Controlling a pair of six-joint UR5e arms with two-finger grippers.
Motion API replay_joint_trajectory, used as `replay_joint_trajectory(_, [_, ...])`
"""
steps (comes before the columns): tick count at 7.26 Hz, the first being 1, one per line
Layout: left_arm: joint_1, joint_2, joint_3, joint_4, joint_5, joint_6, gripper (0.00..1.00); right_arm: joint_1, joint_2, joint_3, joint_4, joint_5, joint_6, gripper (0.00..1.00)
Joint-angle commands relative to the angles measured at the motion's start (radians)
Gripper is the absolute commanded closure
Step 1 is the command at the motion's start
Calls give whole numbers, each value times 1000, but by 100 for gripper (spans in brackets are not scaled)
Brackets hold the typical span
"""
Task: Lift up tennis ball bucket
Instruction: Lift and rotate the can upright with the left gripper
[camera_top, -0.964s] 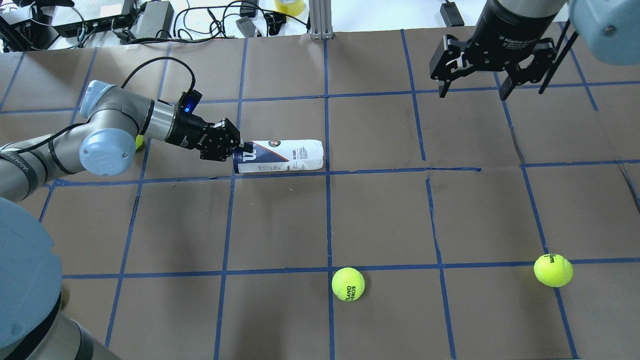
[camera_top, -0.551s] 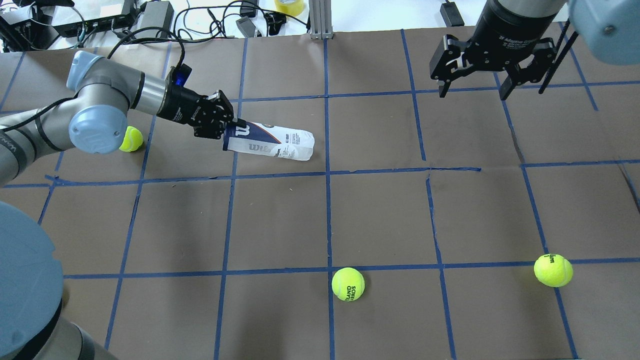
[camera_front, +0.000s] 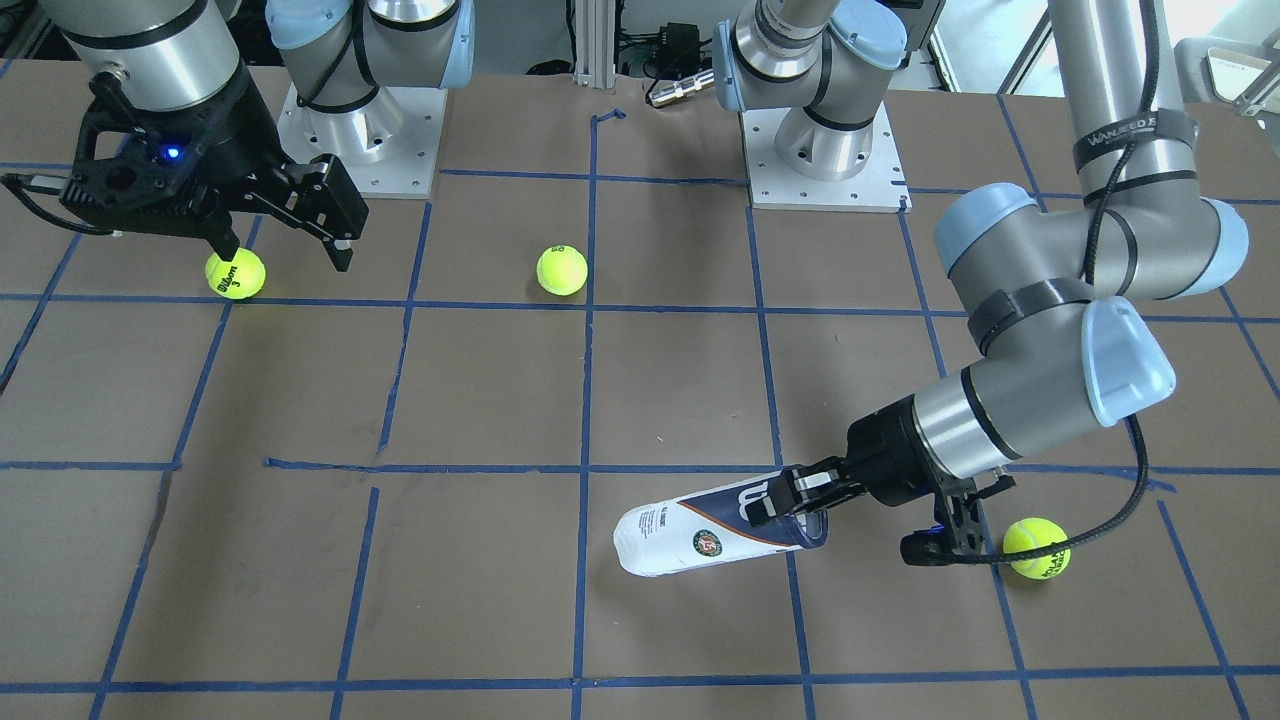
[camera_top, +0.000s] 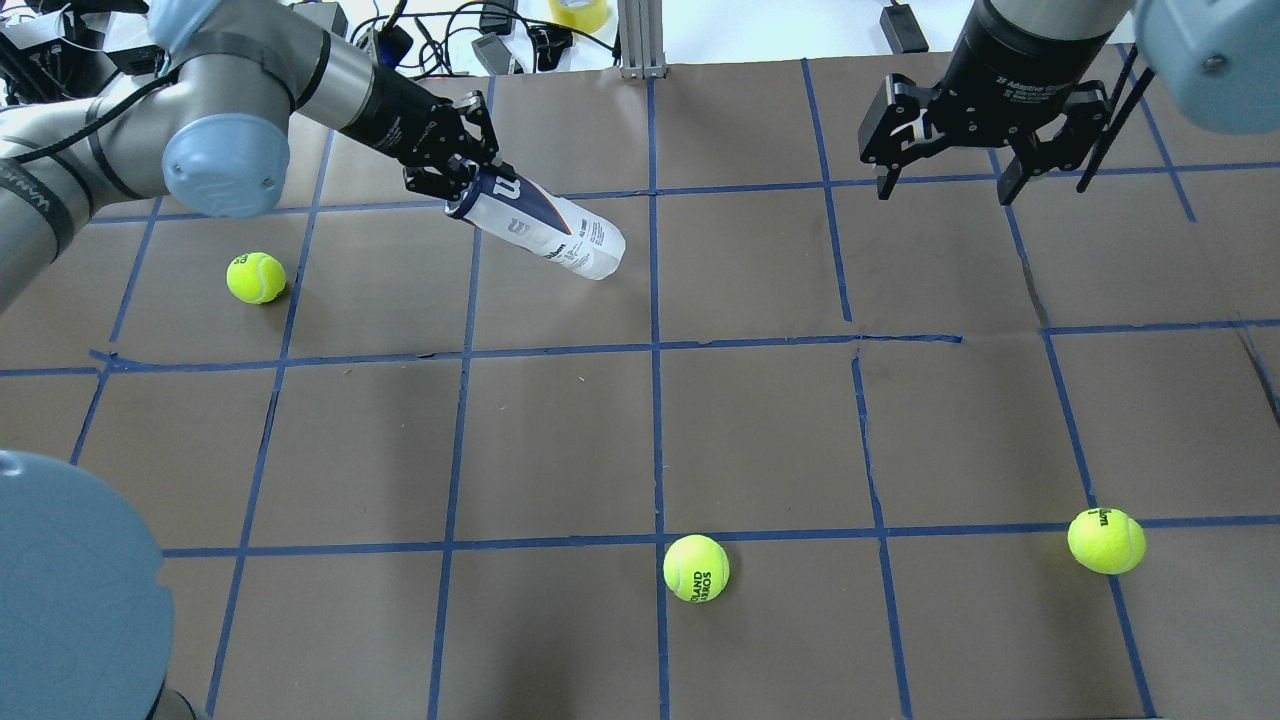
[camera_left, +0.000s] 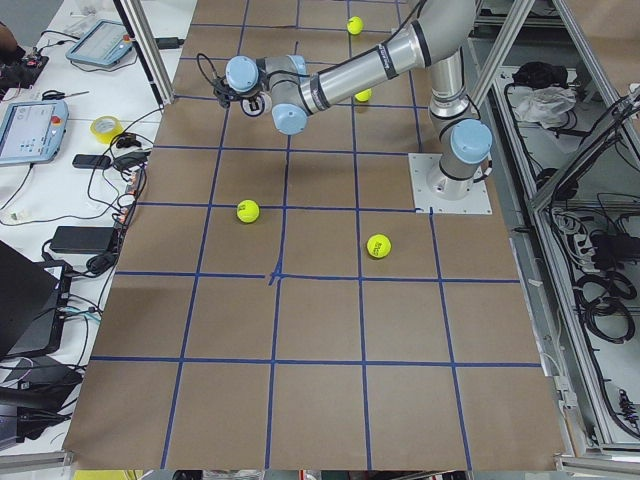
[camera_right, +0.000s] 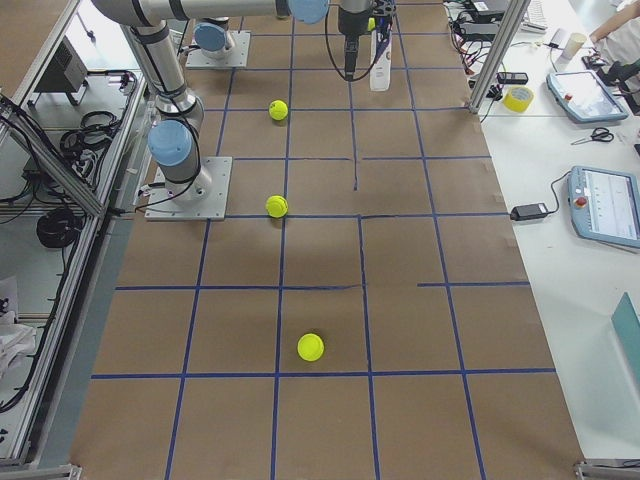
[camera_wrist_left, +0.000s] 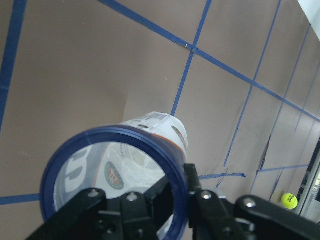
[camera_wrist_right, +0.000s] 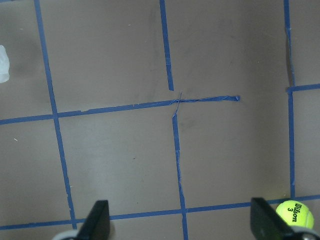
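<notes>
1. The tennis ball bucket (camera_top: 548, 233) is recorded over the far left part of the counter (camera_top: 760, 440). It is tilted, with the dark blue rim end raised and the closed end lower. Whether the closed end is clear of the counter cannot be told.
2. The left pincer (camera_top: 462, 178) is clenched on the bucket at its rim. In the left wrist view the wall at the open mouth appears nipped between the fingers, seemingly one inside and one outside.
3. The right pincer (camera_top: 945, 190) is released, jaws spread, with nothing held, and is well apart from the bucket.
4. No balls are seen through the open mouth, so the bucket is judged empty and light.
5. The clear wall is judged thin, smooth and easily dented. The rim is taken to be its stiffest part.
6. With the hold at one end only, the long body may pivot or slip in the grip. A mid-body hold is judged better balanced but likelier to crush the wall, so moderate force is advised.
</notes>
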Motion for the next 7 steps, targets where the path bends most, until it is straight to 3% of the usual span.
replay_joint_trajectory(1, [-97,-7,71,18,243,6,100,-2,0,5,-8,0,-5,0])
replay_joint_trajectory(3, [-166,-15,90,36,406,132,100,-76,0,4,1,21,-16,0])
replay_joint_trajectory(7, [-243,-32,88,28,525,195,100,-78,-29,2,12,21,-4,0])
